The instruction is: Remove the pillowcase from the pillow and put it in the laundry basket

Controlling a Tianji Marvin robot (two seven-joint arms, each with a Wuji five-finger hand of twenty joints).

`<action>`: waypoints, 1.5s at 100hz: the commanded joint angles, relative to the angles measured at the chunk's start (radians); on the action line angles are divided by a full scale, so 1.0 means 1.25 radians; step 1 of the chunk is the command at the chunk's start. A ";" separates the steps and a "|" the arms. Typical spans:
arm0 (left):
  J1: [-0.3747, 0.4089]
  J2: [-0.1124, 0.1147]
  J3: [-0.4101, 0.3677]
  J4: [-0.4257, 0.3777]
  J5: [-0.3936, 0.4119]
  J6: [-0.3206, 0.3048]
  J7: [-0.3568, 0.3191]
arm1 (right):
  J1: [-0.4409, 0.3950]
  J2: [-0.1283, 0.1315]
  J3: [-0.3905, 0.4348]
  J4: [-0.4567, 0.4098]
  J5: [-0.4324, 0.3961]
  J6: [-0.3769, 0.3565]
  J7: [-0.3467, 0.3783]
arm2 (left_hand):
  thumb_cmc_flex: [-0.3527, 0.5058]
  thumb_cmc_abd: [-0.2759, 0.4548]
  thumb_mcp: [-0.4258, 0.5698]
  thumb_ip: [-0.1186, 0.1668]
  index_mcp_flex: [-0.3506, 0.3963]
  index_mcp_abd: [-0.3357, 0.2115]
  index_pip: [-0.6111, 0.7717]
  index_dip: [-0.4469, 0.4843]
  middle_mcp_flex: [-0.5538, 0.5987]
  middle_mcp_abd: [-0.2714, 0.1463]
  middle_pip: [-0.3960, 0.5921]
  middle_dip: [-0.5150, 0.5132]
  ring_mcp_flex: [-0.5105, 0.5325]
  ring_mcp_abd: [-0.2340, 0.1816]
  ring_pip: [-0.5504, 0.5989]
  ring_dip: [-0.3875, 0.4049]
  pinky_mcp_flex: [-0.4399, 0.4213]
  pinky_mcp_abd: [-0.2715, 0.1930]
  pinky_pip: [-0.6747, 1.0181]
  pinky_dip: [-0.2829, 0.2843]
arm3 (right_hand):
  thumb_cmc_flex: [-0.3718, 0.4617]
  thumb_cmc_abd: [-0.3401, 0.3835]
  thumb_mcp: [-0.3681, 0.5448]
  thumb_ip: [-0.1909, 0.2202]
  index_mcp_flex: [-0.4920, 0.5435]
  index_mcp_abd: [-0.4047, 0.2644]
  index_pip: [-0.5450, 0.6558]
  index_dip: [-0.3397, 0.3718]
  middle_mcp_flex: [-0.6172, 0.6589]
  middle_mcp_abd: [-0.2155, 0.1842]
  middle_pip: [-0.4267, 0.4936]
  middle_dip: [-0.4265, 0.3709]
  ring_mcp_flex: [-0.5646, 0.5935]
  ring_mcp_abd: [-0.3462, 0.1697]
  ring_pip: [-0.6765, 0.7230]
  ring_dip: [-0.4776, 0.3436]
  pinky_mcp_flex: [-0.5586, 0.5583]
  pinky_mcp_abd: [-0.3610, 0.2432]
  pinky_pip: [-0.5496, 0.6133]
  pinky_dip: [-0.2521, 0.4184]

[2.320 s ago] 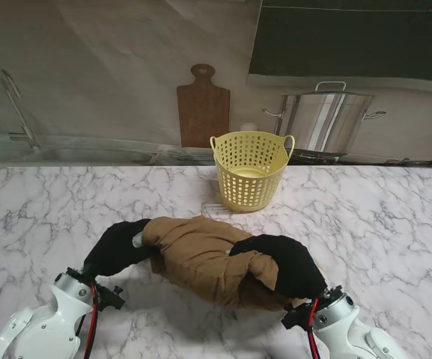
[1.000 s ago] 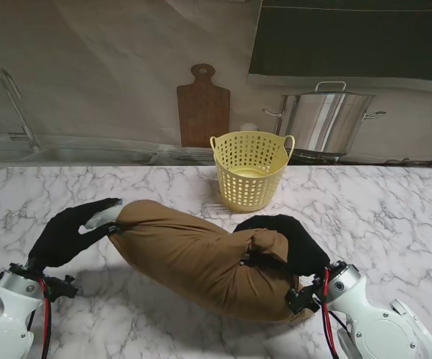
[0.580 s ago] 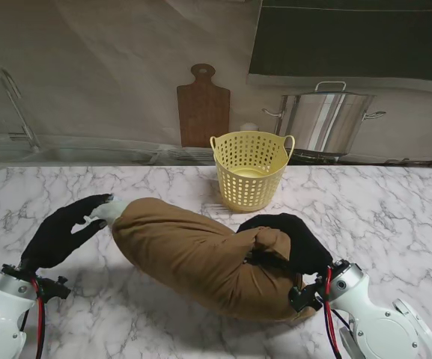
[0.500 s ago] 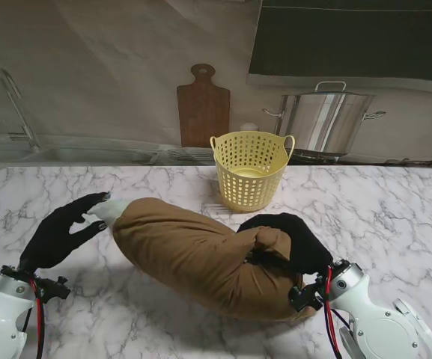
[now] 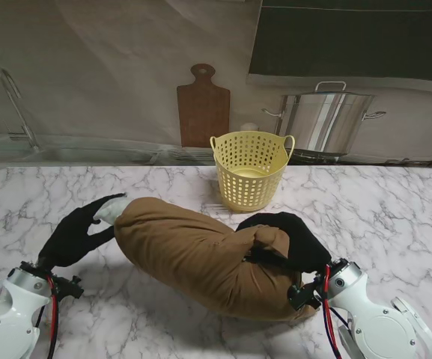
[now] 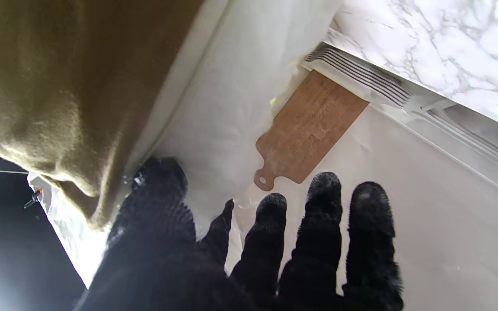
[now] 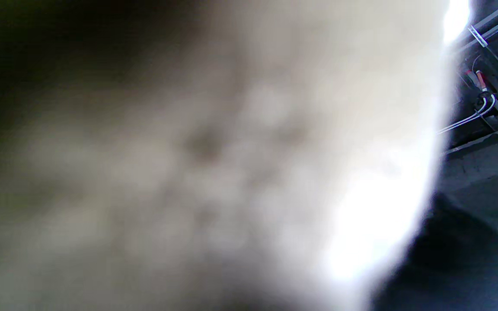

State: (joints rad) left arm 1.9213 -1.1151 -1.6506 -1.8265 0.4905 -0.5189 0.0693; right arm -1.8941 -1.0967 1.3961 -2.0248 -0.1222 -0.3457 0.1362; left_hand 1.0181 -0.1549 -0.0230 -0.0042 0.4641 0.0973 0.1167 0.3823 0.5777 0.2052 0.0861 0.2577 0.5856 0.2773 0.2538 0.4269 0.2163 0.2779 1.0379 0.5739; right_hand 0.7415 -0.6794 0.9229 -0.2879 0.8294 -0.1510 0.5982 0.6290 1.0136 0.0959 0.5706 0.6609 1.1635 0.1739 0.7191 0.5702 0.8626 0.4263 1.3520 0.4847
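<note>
The pillow lies slantwise across the marble table (image 5: 395,217) inside its brown pillowcase (image 5: 193,250). Its white corner (image 5: 108,212) pokes out of the case's left end. My left hand (image 5: 77,235), in a black glove, is open with its fingers straddling that corner. In the left wrist view the white pillow (image 6: 227,99) lies between thumb and straight fingers (image 6: 322,216), beside the brown pillowcase (image 6: 54,86). My right hand (image 5: 289,243) is shut on bunched pillowcase fabric at the right end. Blurred cloth (image 7: 188,172) fills the right wrist view. The yellow laundry basket (image 5: 251,169) stands farther from me, upright.
A wooden cutting board (image 5: 203,105) leans on the back wall, and a steel pot (image 5: 328,120) stands to the right of the basket. A sink rail (image 5: 21,112) runs along the far left edge.
My left hand drew the pillow's left end outward, let go of the white corner and opened, and has now moved back toward that corner. The right hand kept its hold.
</note>
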 commanded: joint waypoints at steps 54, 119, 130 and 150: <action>-0.045 0.012 0.056 -0.023 -0.087 -0.013 -0.095 | 0.022 -0.001 -0.017 0.015 0.016 0.011 0.007 | -0.225 -0.054 -0.009 -0.019 -0.162 0.046 -0.089 -0.090 -0.137 0.045 -0.053 -0.039 -0.051 0.012 -0.032 -0.024 -0.030 -0.001 -0.223 0.009 | 0.188 0.094 0.178 0.044 0.108 -0.039 0.160 0.060 0.053 -0.030 0.095 0.032 0.125 -0.177 0.247 0.070 0.017 -0.109 0.058 0.030; -0.098 0.004 0.194 0.010 -0.100 -0.008 -0.053 | 0.062 -0.008 -0.056 0.047 0.031 0.020 -0.017 | 0.130 -0.009 0.008 -0.001 -0.034 0.039 -0.025 0.023 0.150 -0.076 0.086 0.014 0.197 -0.089 0.077 0.004 0.163 -0.095 0.014 0.026 | 0.185 0.112 0.154 0.046 0.079 -0.047 0.141 0.054 0.042 -0.037 0.064 0.006 0.119 -0.150 0.147 0.043 -0.023 -0.095 0.016 0.015; -0.099 -0.001 0.209 0.004 -0.127 -0.027 -0.037 | 0.081 -0.009 -0.075 0.064 0.032 0.020 -0.018 | 0.139 0.000 0.008 -0.003 0.055 -0.017 0.025 0.004 0.228 -0.096 0.115 0.031 0.243 -0.094 0.111 0.035 0.190 -0.095 0.061 0.049 | 0.171 0.139 0.115 0.050 0.044 -0.058 0.113 0.036 0.027 -0.043 0.025 -0.016 0.097 -0.138 0.040 0.033 -0.074 -0.092 -0.021 0.008; -0.080 -0.009 0.194 -0.024 -0.126 -0.068 -0.002 | 0.109 -0.010 -0.098 0.085 0.004 0.016 -0.029 | 0.218 -0.058 0.056 -0.001 0.246 -0.008 0.344 0.231 0.413 -0.085 0.187 0.162 0.364 -0.106 0.217 0.073 0.315 -0.131 0.176 0.046 | 0.078 0.237 -0.081 0.098 -0.103 -0.103 0.119 -0.147 -0.042 -0.063 -0.049 -0.037 -0.051 -0.120 -0.104 0.055 -0.241 -0.088 -0.083 0.050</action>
State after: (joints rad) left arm 1.8034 -1.1158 -1.4055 -1.8179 0.3334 -0.5812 0.0935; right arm -1.7661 -1.0983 1.2841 -1.9219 -0.0905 -0.3270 0.1096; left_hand 1.1810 -0.2677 -0.0329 -0.0166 0.6756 0.1878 0.3873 0.5945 0.9990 0.1948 0.2345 0.4153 0.9540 0.2418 0.4163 0.4677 0.5628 0.2061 1.0494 0.6444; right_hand 0.7465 -0.6169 0.8172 -0.2826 0.7450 -0.1796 0.6544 0.5087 0.9968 0.0890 0.5299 0.6311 1.1489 0.1857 0.6533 0.6339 0.6199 0.3792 1.2615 0.5122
